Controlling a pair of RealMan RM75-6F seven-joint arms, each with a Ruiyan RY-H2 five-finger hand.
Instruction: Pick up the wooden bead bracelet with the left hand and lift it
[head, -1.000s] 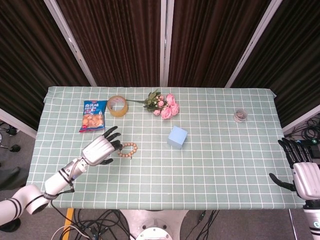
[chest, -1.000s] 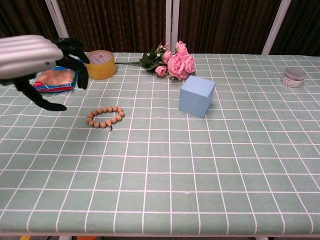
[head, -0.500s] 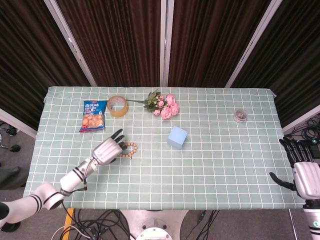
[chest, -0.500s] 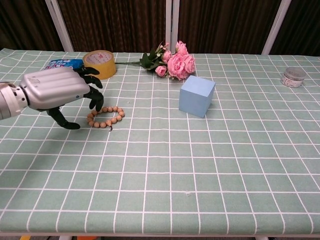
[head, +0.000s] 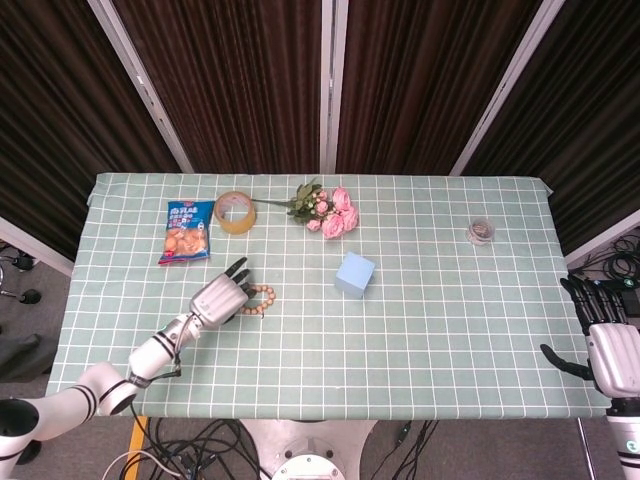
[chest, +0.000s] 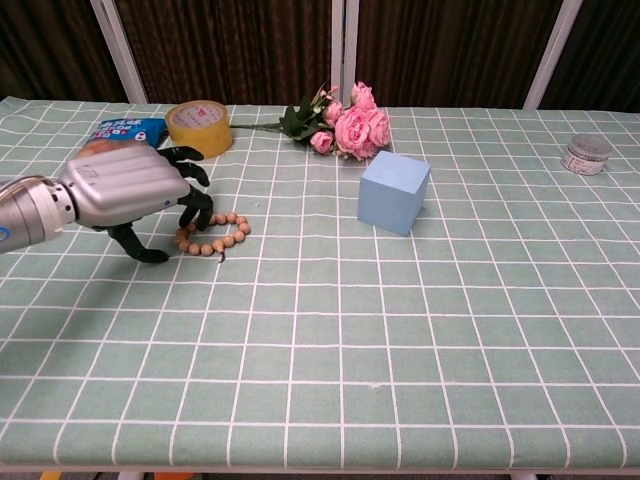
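The wooden bead bracelet (chest: 215, 235) (head: 258, 299) lies flat on the green checked cloth, a ring of light brown beads left of centre. My left hand (chest: 130, 193) (head: 219, 296) hovers low at the bracelet's left side, its dark fingertips curled down over the ring's left edge; the bracelet still rests on the table and I cannot tell if they touch it. The thumb reaches down toward the cloth just left of the ring. My right hand (head: 608, 345) hangs at the table's right edge with fingers spread, holding nothing.
A blue cube (chest: 394, 192) stands right of the bracelet. A yellow tape roll (chest: 199, 128), a snack bag (chest: 122, 130) and pink flowers (chest: 352, 122) lie along the back. A small tin (chest: 586, 154) sits far right.
My left hand has come down and to the right from above the cloth in front of the snack bag until its fingertips curl over the bracelet's left edge. The bracelet has not moved.
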